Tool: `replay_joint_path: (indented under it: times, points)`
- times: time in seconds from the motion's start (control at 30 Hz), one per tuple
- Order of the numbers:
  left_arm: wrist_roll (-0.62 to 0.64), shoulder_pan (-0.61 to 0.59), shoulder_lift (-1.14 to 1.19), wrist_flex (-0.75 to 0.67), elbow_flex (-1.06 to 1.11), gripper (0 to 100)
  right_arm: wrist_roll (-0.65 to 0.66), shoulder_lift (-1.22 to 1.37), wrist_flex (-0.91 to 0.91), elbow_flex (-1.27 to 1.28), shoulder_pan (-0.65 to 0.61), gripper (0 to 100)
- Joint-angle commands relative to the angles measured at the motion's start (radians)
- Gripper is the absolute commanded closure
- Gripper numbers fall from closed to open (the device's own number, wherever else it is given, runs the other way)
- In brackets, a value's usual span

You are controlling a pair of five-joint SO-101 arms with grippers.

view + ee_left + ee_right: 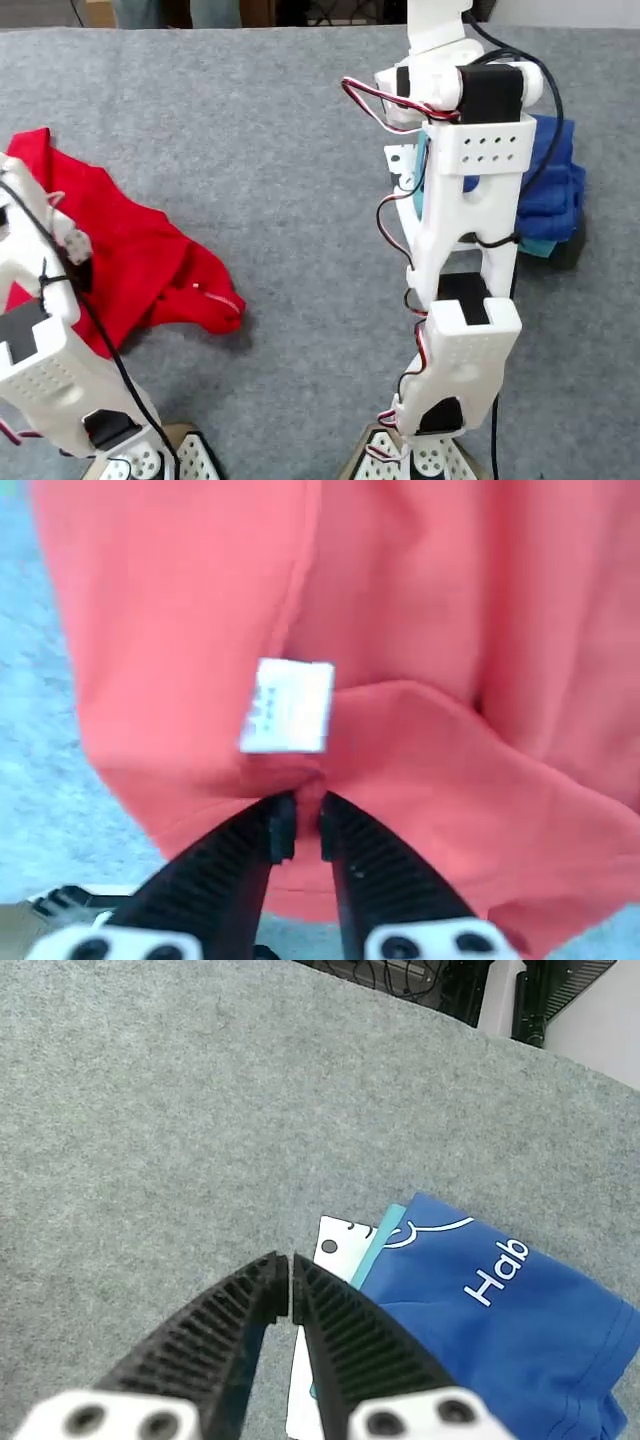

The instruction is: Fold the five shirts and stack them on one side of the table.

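Pinching a fold of the crumpled red shirt [150, 250] beside its white label [290, 705], the left gripper [298, 818] sits near the table's [280, 120] left edge, while the right gripper [290, 1275], fingers closed on nothing, hangs beside the folded stack [550, 205], blue shirt [500, 1330] uppermost, near the right edge.
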Motion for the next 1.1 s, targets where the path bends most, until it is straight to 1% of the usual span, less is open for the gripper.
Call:
replay_joint_path:
  times: [0.0,0.07,0.13,0.3,0.4,0.5,0.53,0.6,0.7,0.77,0.87,0.97,1.07]
  points:
    - [-0.072,-0.053,-0.008,0.097,-0.17,93,-0.002,-0.004,-0.005,-0.002,-0.006,98.3]
    - [-0.132,-0.108,-0.008,0.118,-0.245,94,-0.002,-0.004,-0.005,-0.002,-0.008,98.3]
    - [-0.222,-0.189,-0.014,0.118,-0.303,97,-0.002,-0.004,-0.005,-0.002,-0.008,98.3]
    - [-0.466,-0.415,-0.031,0.117,-0.331,97,-0.002,-0.002,-0.005,-0.002,-0.034,98.3]
    - [-0.595,-0.55,-0.026,0.114,-0.349,97,-0.002,-0.002,-0.005,-0.002,-0.112,98.3]
    - [-0.692,-0.665,-0.025,0.089,-0.354,97,-0.002,0.019,-0.005,-0.002,-0.232,98.1]
    - [-0.712,-0.697,-0.025,0.08,-0.357,97,-0.006,0.038,-0.003,-0.002,-0.279,98.0]
    - [-0.744,-0.75,-0.025,0.077,-0.36,97,-0.058,0.091,-0.003,-0.001,-0.373,97.9]
    - [-0.792,-0.802,-0.025,0.083,-0.351,97,-0.114,0.203,-0.005,-0.01,-0.519,96.7]
    - [-0.796,-0.832,-0.025,0.078,-0.352,97,-0.127,0.282,-0.018,-0.01,-0.621,91.7]
    - [-0.796,-0.849,-0.025,0.077,-0.357,97,-0.169,0.394,-0.075,-0.012,-0.756,81.2]
    - [-0.798,-0.846,-0.025,0.077,-0.351,97,-0.196,0.496,-0.17,-0.012,-0.842,74.3]
    - [-0.798,-0.835,-0.025,0.077,-0.352,97,-0.201,0.595,-0.249,-0.012,-0.879,73.7]
